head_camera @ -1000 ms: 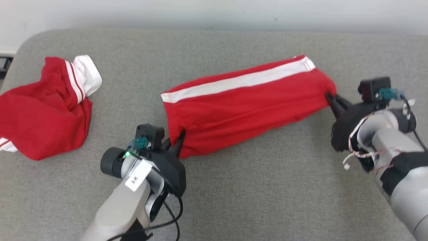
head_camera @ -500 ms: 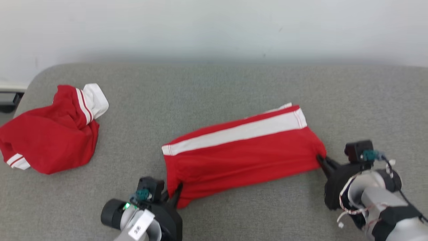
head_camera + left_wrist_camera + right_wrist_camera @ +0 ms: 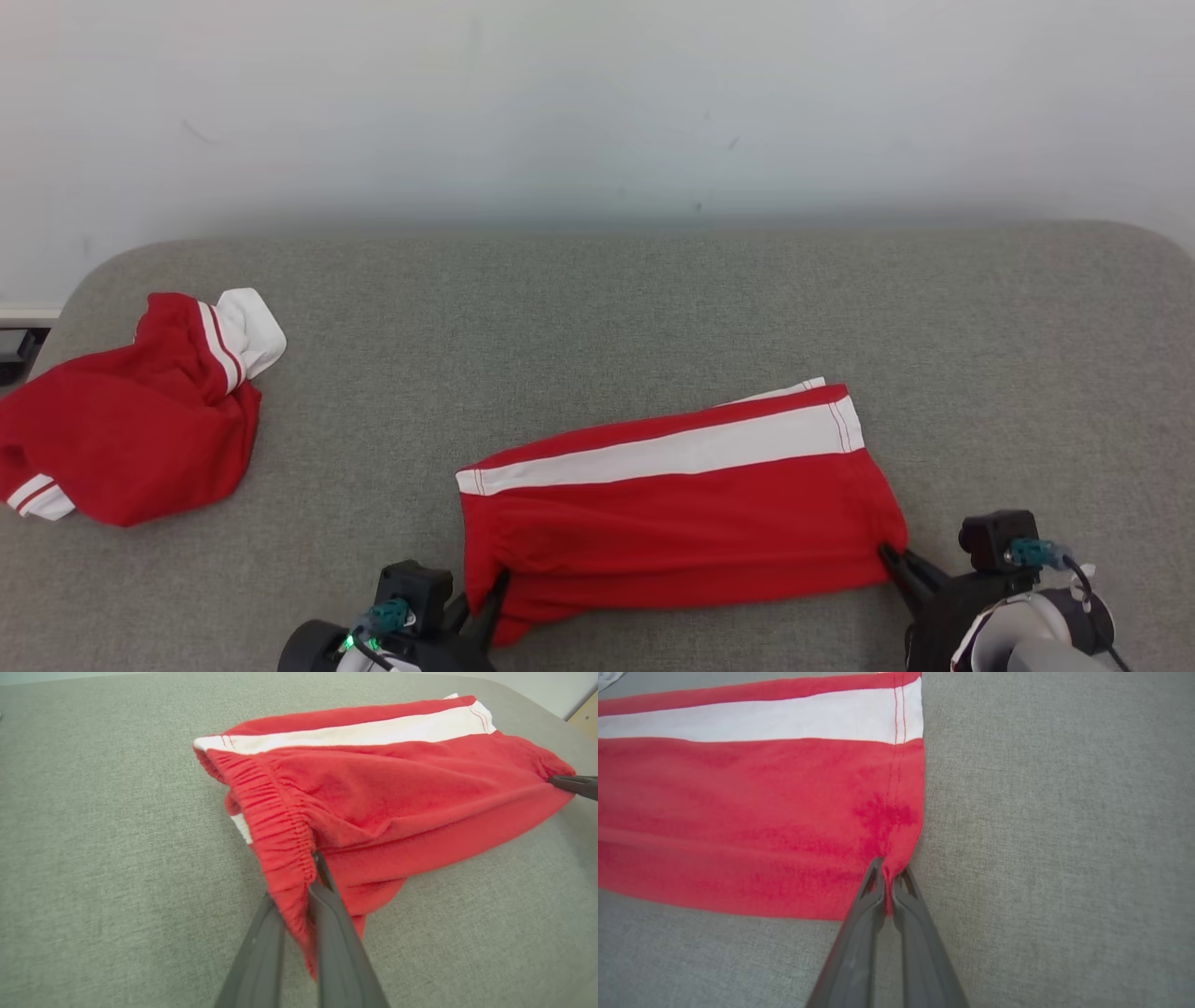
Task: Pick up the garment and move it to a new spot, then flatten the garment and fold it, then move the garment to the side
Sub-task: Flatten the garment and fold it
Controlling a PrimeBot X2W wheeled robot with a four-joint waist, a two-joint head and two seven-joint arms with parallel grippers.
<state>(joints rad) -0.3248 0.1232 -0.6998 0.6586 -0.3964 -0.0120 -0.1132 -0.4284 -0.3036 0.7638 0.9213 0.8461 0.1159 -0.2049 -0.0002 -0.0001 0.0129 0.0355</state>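
Pinching soft, limp shorts (image 3: 681, 532), your left gripper (image 3: 301, 886) grasps the elastic waistband (image 3: 275, 826), your right gripper (image 3: 889, 868) the hem corner (image 3: 899, 851); expect sagging between.

Left gripper (image 3: 498, 581), 7 o'clock in head view: two long, tapering dark grey fingers on a black body, with black box module (image 3: 414, 586), teal connector (image 3: 387, 616) and green lamp (image 3: 353, 642). Right gripper (image 3: 887, 553), 5 o'clock: same build, plus pale grey shell (image 3: 1032, 623).

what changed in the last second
The left gripper and right gripper, still shut on the red shorts, drew them toward the robot over the grey surface; the head camera tilted up too. Nothing was let go; the crumpled red garment stayed put.
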